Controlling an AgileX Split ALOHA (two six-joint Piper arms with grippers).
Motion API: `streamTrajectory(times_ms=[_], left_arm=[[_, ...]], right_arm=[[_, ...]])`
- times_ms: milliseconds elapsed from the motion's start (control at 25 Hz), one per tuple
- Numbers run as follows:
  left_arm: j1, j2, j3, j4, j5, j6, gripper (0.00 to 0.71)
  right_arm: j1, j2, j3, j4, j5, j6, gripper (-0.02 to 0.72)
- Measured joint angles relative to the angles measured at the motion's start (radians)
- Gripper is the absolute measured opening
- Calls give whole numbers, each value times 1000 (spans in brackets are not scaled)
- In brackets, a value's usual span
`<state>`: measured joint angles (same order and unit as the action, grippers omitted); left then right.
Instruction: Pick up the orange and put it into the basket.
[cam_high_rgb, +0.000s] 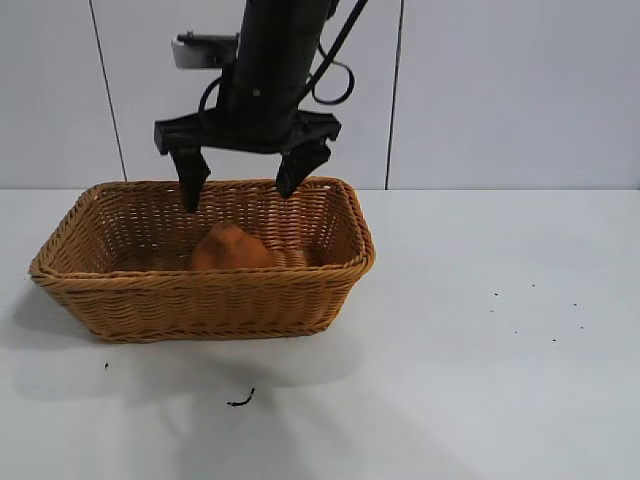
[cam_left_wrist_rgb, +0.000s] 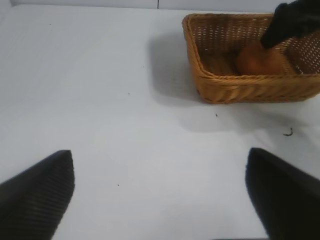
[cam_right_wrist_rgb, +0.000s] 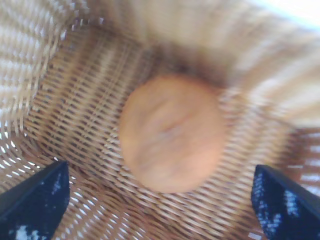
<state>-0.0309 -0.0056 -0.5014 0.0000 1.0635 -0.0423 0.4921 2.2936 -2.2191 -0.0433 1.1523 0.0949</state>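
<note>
Ext. view, near to far: white table (cam_high_rgb: 480, 380) w/ a small dark curl of debris (cam_high_rgb: 240, 399) at front and scattered specks to the right. Behind it, basket (cam_high_rgb: 200, 300) sits upright on table, left of centre. Orange (cam_high_rgb: 229, 248) lies inside basket on its floor, roughly mid-length, free of any grip. Right gripper (cam_high_rgb: 240, 185) hangs above basket's far rim, pointing down, fingers spread wide w/ nothing between them; tips at about rim level, clear of orange. Right wrist view confirms: orange (cam_right_wrist_rgb: 172, 132) rests on the weave directly below, both fingertips (cam_right_wrist_rgb: 35, 202) well apart either side, no contact. Left gripper (cam_left_wrist_rgb: 160, 195) parked over bare table, well apart from basket (cam_left_wrist_rgb: 240, 85), fingers spread, holding nothing. White panelled wall (cam_high_rgb: 500, 90) at rear.
</note>
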Motion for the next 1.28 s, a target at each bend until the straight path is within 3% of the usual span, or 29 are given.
streamTrajectory(times_ms=[160,400,760,1040,1280], left_arm=[[0,0,0,0,0,0,666],[0,0,0,0,0,0,666],[0,0,0,0,0,0,666],[0,0,0,0,0,0,666],[0,0,0,0,0,0,666]], right_arm=[[-127,0,0,-33,50,0,694],[-327,0,0,-46,63,0,694],[-436,-5,32,-20,65,-26,694],[-439,-174,310,-15,63,-26,691],[-439,-480,690,-4,63,-59,683]])
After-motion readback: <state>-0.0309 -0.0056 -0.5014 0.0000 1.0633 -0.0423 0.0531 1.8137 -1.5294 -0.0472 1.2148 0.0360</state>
